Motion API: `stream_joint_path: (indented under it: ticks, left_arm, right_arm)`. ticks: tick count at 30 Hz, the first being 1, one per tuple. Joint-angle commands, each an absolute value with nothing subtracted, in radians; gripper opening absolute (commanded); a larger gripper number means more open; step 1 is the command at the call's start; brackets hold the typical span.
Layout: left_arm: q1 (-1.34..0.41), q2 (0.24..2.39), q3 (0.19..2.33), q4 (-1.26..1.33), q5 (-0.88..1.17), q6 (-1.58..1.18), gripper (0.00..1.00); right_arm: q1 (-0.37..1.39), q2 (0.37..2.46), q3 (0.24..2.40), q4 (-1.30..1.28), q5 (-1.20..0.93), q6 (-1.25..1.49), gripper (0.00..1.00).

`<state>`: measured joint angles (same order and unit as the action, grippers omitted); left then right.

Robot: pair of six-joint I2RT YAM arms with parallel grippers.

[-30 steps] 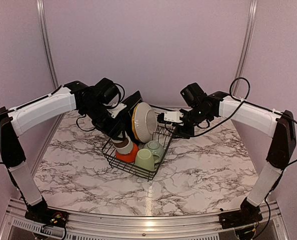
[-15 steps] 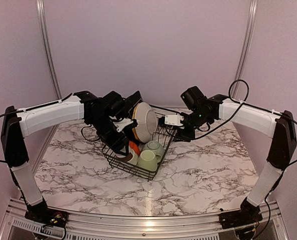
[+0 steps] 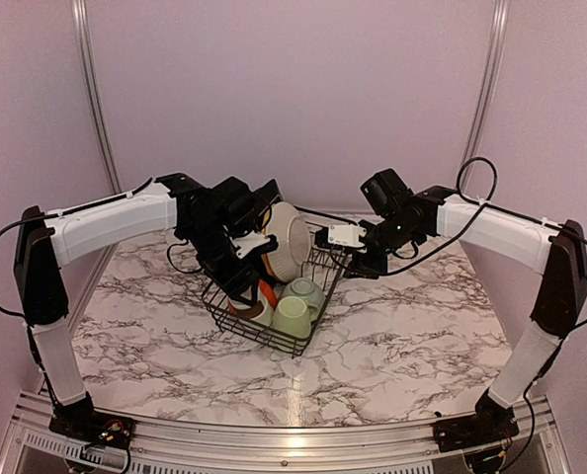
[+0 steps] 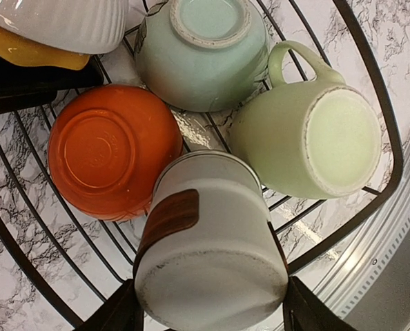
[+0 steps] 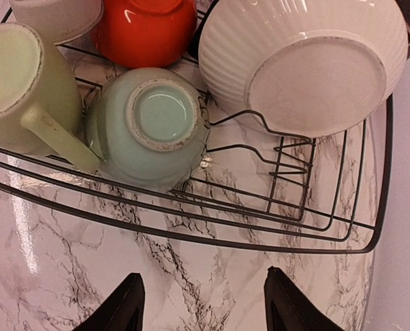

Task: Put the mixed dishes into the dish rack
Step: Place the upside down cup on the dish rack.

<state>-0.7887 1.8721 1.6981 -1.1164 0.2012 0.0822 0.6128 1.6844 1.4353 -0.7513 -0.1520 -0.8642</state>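
Note:
The black wire dish rack holds a white bowl, a yellow plate, a black plate, an orange cup, a pale blue-green cup and a pale green mug, the cups and mug bottom up. My left gripper is shut on the small grey-brown cup, held bottom up low inside the rack beside the orange cup. My right gripper hangs open and empty over the marble just outside the rack's right rim.
The rack sits tilted on the marble table, near the back wall. The white bowl leans on the upright prongs close to my right gripper. Both arms crowd the rack from either side.
My left arm has lowered the grey-brown cup into the rack, next to the orange cup. The right arm has barely moved.

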Motion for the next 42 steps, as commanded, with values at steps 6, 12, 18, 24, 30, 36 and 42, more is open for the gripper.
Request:
stream_joint_path:
  ticks: [6, 12, 18, 24, 30, 36, 42]
  left_arm:
    - [-0.777, 1.966, 1.775, -1.127, 0.237, 0.137, 0.43]
    - [-0.776, 2.064, 1.838, -1.138, 0.168, 0.138, 0.59]
    - [-0.777, 2.021, 1.826, -1.137, 0.185, 0.144, 0.67]
    - [-0.783, 1.979, 1.800, -1.125, 0.168, 0.150, 0.67]
    - [-0.801, 1.918, 1.681, -1.082, 0.164, 0.149, 0.40]
    - [-0.802, 1.878, 1.565, -1.018, 0.174, 0.137, 0.35]
    - [-0.806, 1.879, 1.508, -0.979, 0.189, 0.136, 0.36]
  right_arm:
    - [0.605, 1.675, 1.461, -0.745, -0.182, -0.861, 0.57]
    - [0.604, 1.665, 1.460, -0.750, -0.189, -0.855, 0.57]
    - [0.604, 1.665, 1.468, -0.752, -0.192, -0.851, 0.57]
    - [0.604, 1.679, 1.474, -0.759, -0.199, -0.848, 0.57]
    - [0.604, 1.678, 1.477, -0.764, -0.201, -0.842, 0.57]
    - [0.604, 1.688, 1.485, -0.769, -0.201, -0.839, 0.58]
    - [0.604, 1.706, 1.497, -0.781, -0.204, -0.836, 0.58]
